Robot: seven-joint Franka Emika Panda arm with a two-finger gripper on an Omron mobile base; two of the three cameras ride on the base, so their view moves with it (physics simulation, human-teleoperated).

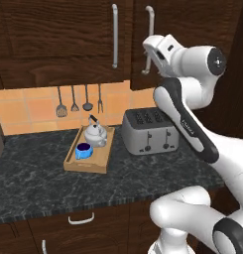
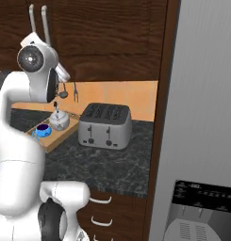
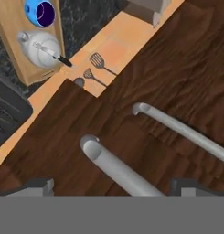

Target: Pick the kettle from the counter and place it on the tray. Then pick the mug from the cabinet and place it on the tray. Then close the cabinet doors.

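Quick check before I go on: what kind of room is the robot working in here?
A home-style kitchen, rendered. A boxy silver four-slot toaster stands on a dark marbled stone counter, cooking utensils hang on an orange tiled wall, and dark brown wood cabinet doors with silver bar handles hang above.

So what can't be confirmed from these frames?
- Cabinet doors: whether they sit fully flush; left base view, the arm covers the right door's edge.
- Tray: partly hidden by the arm in the right base view.
- Gripper: the fingertips barely clear the bottom of the hand view; contact with the bar handle unclear.
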